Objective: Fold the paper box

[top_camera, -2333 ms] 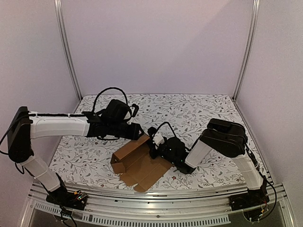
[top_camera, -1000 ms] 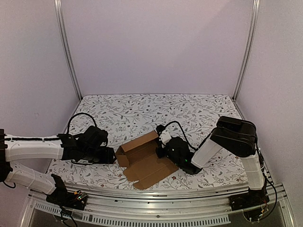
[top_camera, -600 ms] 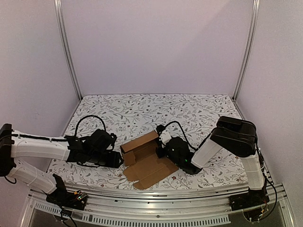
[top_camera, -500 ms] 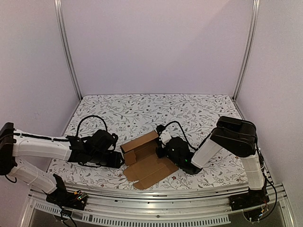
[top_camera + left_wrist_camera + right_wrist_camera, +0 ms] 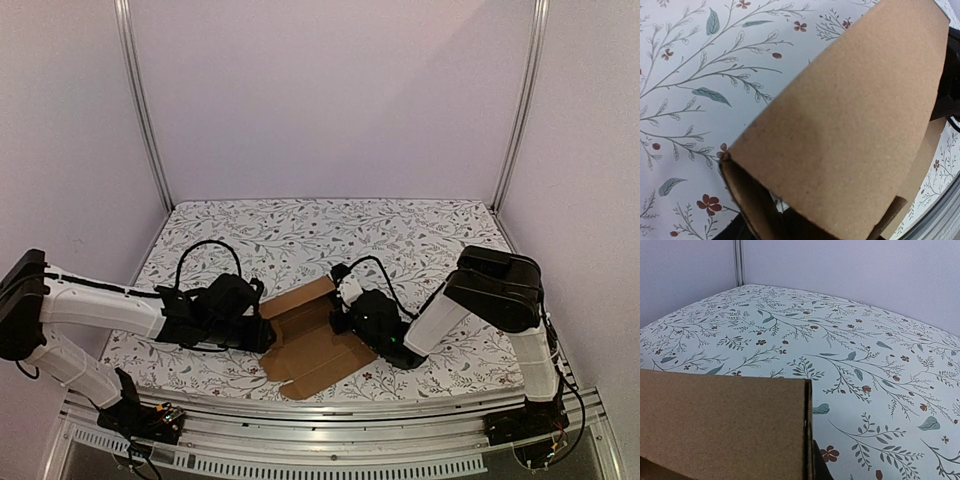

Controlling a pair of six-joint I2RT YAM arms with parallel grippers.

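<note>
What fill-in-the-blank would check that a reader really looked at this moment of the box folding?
1. The paper box is made of plain brown ____.
2. In the top view, the box lies ____ the left gripper and the right gripper.
3. The table has a white cover with a ____ print of leaves and small blossoms.

Missing words: cardboard; between; floral

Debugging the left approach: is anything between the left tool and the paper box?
Nothing visible. The left tool sits right at the left flap of the paper box; only the floral tablecloth lies around them.
</note>
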